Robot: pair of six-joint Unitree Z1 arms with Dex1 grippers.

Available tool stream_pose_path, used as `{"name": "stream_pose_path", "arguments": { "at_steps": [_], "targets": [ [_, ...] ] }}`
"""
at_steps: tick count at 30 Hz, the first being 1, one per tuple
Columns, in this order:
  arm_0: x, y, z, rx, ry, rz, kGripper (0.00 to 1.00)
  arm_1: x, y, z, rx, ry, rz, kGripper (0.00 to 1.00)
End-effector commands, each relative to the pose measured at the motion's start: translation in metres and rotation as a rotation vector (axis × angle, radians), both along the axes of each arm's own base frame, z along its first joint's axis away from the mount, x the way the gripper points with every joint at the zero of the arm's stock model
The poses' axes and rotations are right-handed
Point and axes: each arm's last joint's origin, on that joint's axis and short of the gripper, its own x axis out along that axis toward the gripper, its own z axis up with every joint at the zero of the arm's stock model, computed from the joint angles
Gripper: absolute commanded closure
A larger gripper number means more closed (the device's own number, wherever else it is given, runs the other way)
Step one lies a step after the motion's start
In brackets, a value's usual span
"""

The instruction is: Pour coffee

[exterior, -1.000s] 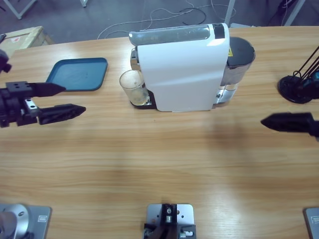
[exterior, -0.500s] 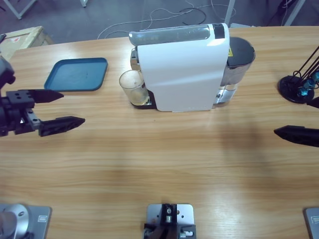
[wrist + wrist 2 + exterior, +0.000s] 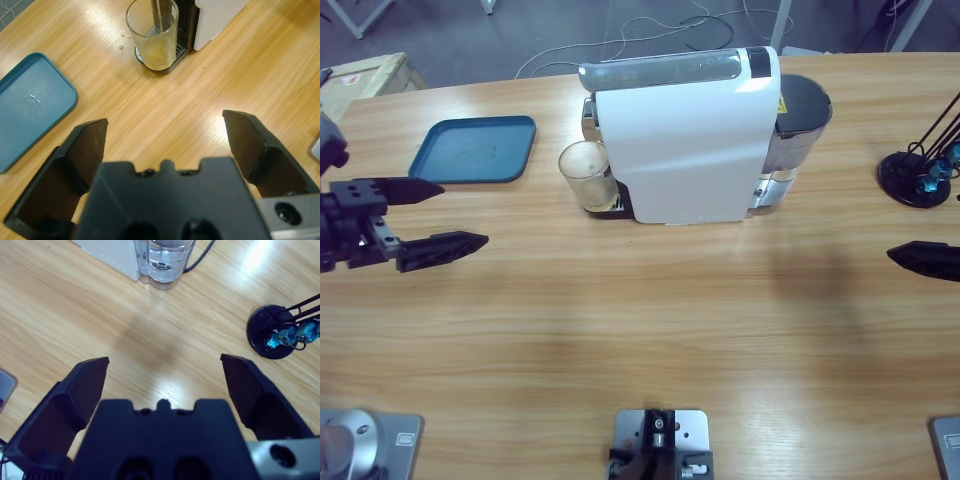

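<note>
The table (image 3: 620, 320) is long, of pale wood with a straight grain running along its length, and shows soft glare near the right side. Beyond its far edge lies a grey floor (image 3: 470, 40) with loose white cables (image 3: 650, 30), some white frame legs and, at the far left, a wooden crate (image 3: 365, 75) with a red mark too small to read.

A white coffee machine (image 3: 685, 140) stands at the middle of the far half, its clear water tank (image 3: 790, 140) at its right end. A yellow warning sticker (image 3: 781, 103) sits near the tank; its writing cannot be made out.

A clear glass (image 3: 586, 175) stands on the machine's drip tray under the spout, touching nothing else. The coffee (image 3: 156, 51) is a shallow amber layer at the bottom of that glass. A few drops lie on the wood just beside it.

A blue tray (image 3: 475, 150) lies flat to the left of the glass, apart from it. A black round-based wire rack stands at the far right.

The left gripper (image 3: 438, 215) hovers near the tray with jaws spread wide, empty. The right gripper (image 3: 165, 375) is likewise spread and empty, over bare wood near the wire rack; in the high view only one black jaw, probably its tip, shows at the right edge.
</note>
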Motion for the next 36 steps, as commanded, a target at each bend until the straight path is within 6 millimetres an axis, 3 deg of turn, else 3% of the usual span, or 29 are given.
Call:
{"name": "stream_pose_path", "arguments": {
  "at_steps": [1, 7, 13, 36],
  "targets": [
    [-0.003, 0.000, -0.003, 0.007, 0.008, -0.017, 0.000, -0.011, 0.002, -0.015, 0.109, 0.082, 0.104, 0.000],
    [-0.004, 0.001, -0.004, 0.009, 0.012, -0.018, 0.000, -0.013, 0.001, -0.006, 0.091, 0.036, 0.177, 0.000],
    [-0.002, 0.000, -0.005, 0.018, 0.011, -0.010, 0.000, 0.000, 0.004, -0.008, -0.014, 0.002, 0.059, 0.000],
    [0.007, -0.009, -0.007, 0.031, 0.036, -0.020, 0.000, -0.001, 0.003, -0.011, 0.010, 0.002, 0.041, 0.000]
  ]
}}
